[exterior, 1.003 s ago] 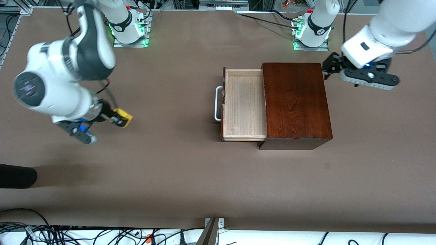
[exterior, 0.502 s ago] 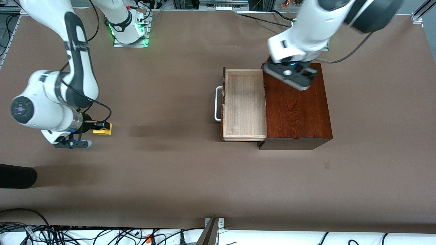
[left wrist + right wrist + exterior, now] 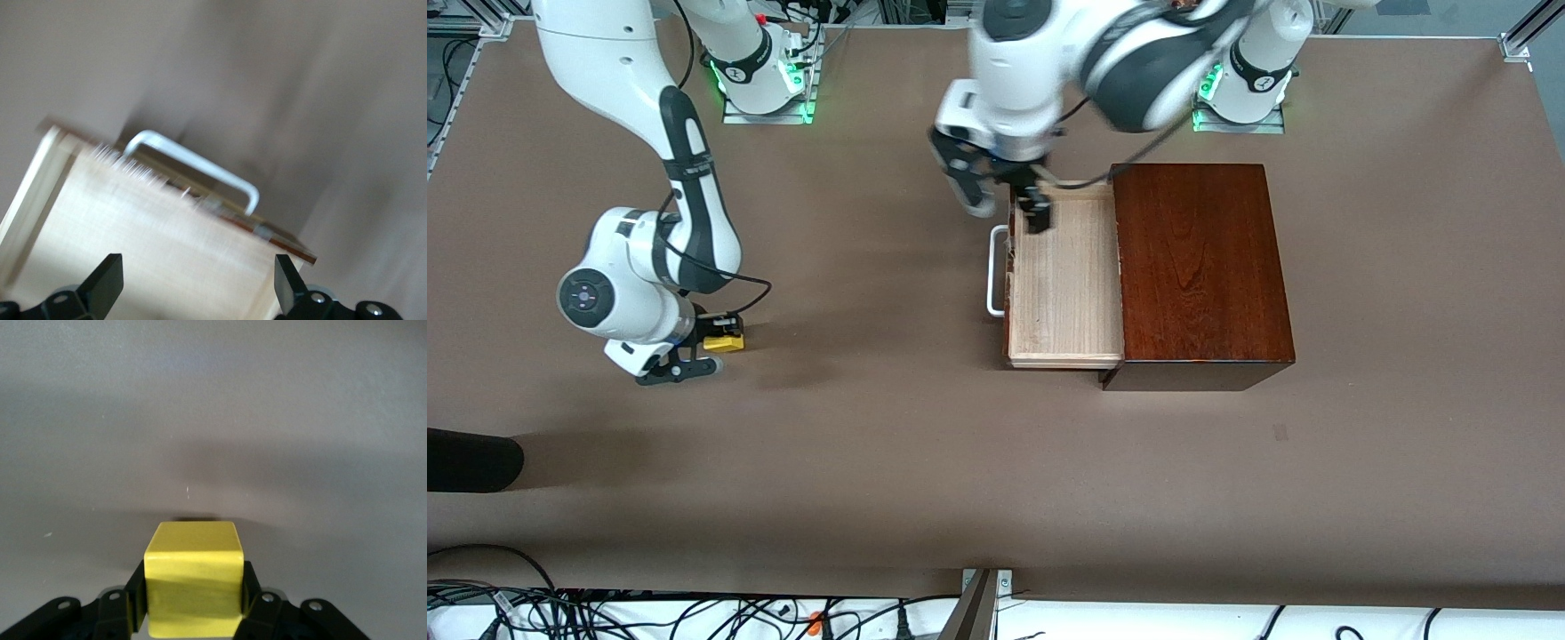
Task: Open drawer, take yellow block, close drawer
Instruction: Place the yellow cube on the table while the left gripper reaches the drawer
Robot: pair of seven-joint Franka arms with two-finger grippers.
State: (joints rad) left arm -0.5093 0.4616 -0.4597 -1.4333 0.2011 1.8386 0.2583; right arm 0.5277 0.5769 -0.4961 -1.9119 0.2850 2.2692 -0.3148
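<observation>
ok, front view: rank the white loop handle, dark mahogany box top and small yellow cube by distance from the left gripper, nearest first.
Left gripper is over the handle end of the open pale-wood drawer tray, jaws open.
1. White loop handle: on the drawer front, just below the gripper in this view.
2. Dark mahogany box top: toward the left arm's end.
3. Small yellow cube: toward the right arm's end, clamped in the right gripper.

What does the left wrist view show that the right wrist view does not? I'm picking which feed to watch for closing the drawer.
Only the left wrist view shows the drawer, pulled out and empty, its white loop handle, and the left tool open over the tray's handle end. Only the right wrist view shows the yellow block, clamped in the shut right tool low over bare table toward the right arm's end. Both share the brown table as background; neither shows the dark wooden box.
</observation>
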